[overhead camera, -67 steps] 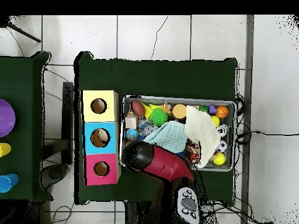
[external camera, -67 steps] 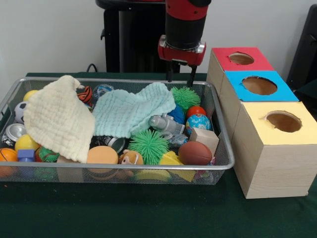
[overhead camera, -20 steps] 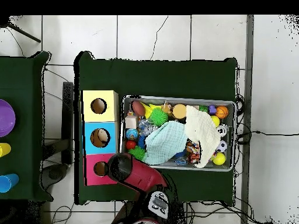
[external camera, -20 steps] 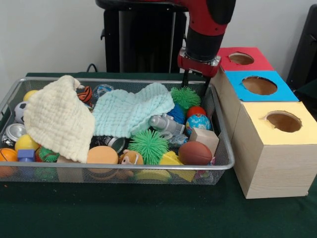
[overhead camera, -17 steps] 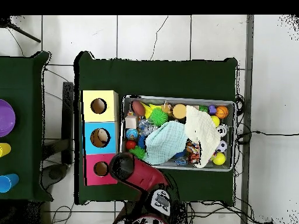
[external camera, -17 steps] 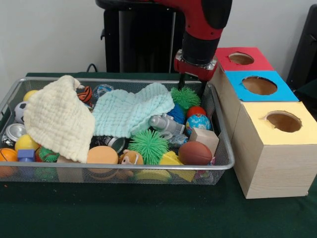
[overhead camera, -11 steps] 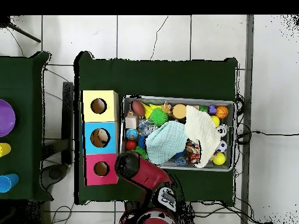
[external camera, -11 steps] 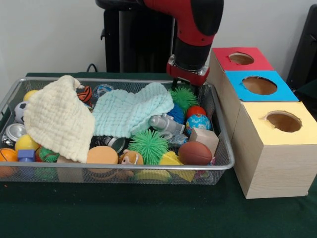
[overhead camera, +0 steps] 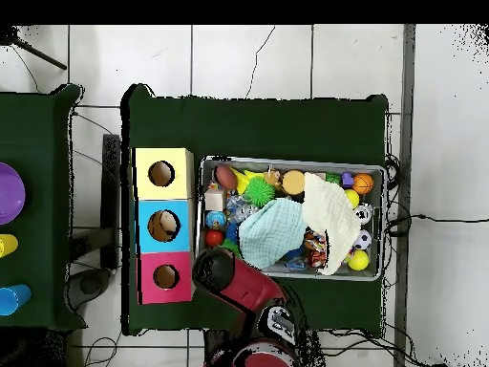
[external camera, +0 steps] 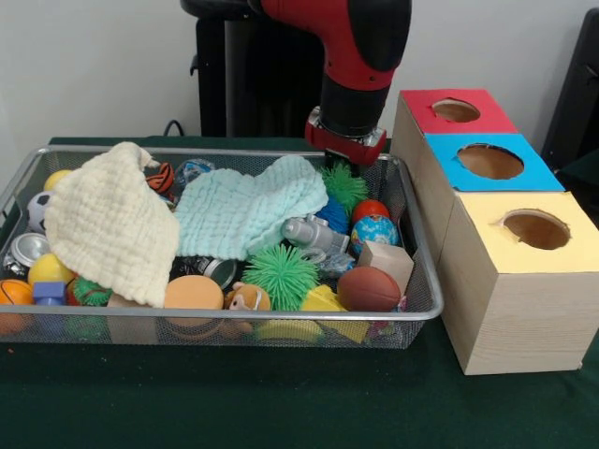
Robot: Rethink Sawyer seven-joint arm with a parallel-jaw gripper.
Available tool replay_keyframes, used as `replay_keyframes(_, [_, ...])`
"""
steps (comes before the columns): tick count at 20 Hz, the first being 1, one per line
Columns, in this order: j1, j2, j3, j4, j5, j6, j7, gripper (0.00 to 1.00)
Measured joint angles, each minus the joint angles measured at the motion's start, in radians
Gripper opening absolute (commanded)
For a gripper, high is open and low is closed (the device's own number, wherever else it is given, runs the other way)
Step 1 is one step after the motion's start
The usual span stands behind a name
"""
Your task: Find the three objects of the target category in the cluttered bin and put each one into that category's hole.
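The red and black robot arm (external camera: pixel 360 56) comes down in the upper middle of the front view, and its tool (external camera: pixel 343 165) sits low over the far right corner of the silver wire-mesh bin (external camera: pixel 215 323), right at the spiky green rubber ball (external camera: pixel 346 185) lying there. Whether the tool is spread or pressed together, I cannot tell: its tips are hidden against the spikes, and in the overhead view the arm covers them.

The target category is not shown. The likely candidates are the balls: the spiky green ball under the tool, a second spiky green ball (external camera: pixel 281 273) nearer the front rail, and a brown football-shaped ball (external camera: pixel 368 289) at the front right. At the right of the frame stand three wooden boxes with round holes, topped red (external camera: pixel 456 112), blue (external camera: pixel 489 161) and yellow (external camera: pixel 532 229).

The risks look plain. The soft spikes could give under a pinch and let the ball slip free on the lift. The pale mint-green cloth (external camera: pixel 248 208) lies just beside it, and a corner could be caught and dragged up with it. The tool is also close to the bin's far rail and could knock it. A cream cloth (external camera: pixel 108 224) on the left covers other items, so further targets may be hidden.
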Motion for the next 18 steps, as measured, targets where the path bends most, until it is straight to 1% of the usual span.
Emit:
replay_keyframes(5, [0.005,0.009,0.001,0.001,0.0,-0.04,0.001,0.0])
replay_keyframes(12, [0.037,0.008,-0.003,0.001,0.0,-0.042,0.001,0.0])
replay_keyframes(16, [0.074,-0.014,-0.02,0.004,0.007,-0.035,0.008,0.0])
replay_keyframes(18, [0.105,-0.032,-0.042,0.004,0.013,-0.009,0.018,0.0])
